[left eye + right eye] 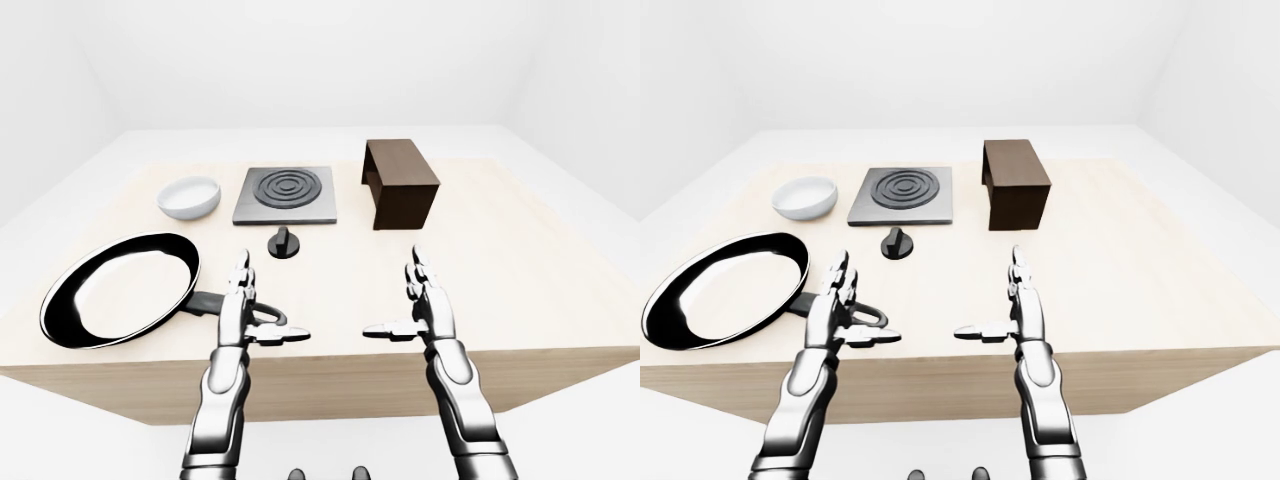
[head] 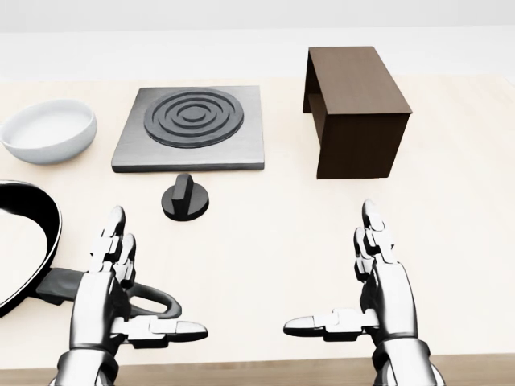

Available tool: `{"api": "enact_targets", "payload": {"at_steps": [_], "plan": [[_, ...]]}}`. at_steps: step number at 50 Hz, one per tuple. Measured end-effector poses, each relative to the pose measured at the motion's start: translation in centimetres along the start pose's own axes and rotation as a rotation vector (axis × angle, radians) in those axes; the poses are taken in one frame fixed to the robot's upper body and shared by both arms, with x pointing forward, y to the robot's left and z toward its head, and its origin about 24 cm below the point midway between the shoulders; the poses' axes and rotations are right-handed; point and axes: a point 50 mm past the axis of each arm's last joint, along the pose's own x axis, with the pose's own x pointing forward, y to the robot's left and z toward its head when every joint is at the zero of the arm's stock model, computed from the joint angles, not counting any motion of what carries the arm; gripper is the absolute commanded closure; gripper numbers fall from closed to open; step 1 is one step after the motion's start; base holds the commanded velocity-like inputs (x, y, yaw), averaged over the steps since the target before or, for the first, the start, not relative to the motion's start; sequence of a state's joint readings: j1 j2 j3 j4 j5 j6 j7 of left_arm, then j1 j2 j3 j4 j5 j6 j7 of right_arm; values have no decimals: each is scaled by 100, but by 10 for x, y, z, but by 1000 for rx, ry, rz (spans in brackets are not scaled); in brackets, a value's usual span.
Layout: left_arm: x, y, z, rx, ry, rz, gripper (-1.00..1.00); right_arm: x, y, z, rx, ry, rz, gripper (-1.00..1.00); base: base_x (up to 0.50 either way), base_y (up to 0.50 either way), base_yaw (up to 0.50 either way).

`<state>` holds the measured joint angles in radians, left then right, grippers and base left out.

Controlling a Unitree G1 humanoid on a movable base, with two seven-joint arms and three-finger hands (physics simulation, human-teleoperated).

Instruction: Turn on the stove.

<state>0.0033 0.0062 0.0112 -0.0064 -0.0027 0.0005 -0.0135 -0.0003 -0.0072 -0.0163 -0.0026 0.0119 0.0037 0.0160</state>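
A grey square stove plate (image 2: 193,127) with dark concentric rings lies on the wooden table near the top of the head view. Just below it sits its black round knob (image 2: 185,199), its ridge pointing up the view. My left hand (image 2: 121,277) hovers open over the table below and left of the knob, thumb stretched to the right, over the pan's handle. My right hand (image 2: 362,281) is open too, well to the right of the knob, thumb pointing left. Neither hand touches the knob.
A black frying pan (image 1: 115,288) lies at the left, its handle (image 2: 149,304) running under my left hand. A white bowl (image 2: 48,129) stands left of the stove. A dark brown open box (image 2: 354,108) stands to its right. The table edge (image 1: 330,375) runs close below my hands.
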Motion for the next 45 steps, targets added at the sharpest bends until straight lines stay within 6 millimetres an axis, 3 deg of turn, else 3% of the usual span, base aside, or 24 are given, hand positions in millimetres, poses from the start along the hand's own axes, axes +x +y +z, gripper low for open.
{"api": "enact_targets", "payload": {"at_steps": [18,45], "plan": [[-1,3,0,9,-4,-6,-100,-1,-10,9,8,-19,-14,-100,0,0,0],[-1,4,1,13,-7,-5,-100,-4,-65,67,24,-232,-231,-100,0,0,0]]}}
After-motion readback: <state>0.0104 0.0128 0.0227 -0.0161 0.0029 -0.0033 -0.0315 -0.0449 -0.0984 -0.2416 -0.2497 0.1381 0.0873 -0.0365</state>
